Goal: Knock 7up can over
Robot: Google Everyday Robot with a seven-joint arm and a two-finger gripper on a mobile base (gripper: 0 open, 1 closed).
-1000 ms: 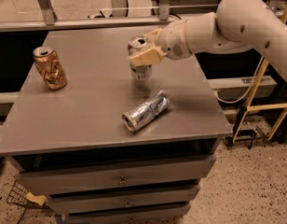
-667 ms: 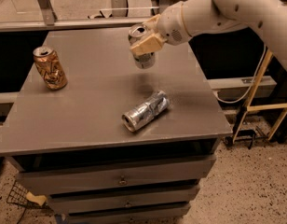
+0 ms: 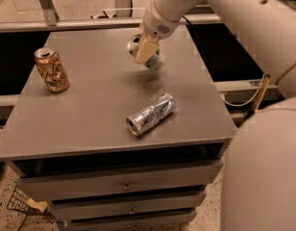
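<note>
The 7up can (image 3: 156,63), silver with a pale label, is tilted with its top (image 3: 134,43) pointing left. It hangs just above the far middle of the grey table (image 3: 90,114), over its own shadow. My gripper (image 3: 144,54) reaches down from the white arm at the top of the view and is shut on the can. One beige finger (image 3: 143,50) lies across the can's side and hides its middle.
A shinier silver can with dark markings (image 3: 151,113) lies on its side near the table's front. An orange-gold can (image 3: 51,70) stands upright at the left. My white arm (image 3: 263,28) fills the right side. Drawers (image 3: 124,184) sit under the tabletop.
The 7up can was held upright above the table in the gripper. The gripper has now tilted it, top to the left. The other two cans have not moved.
</note>
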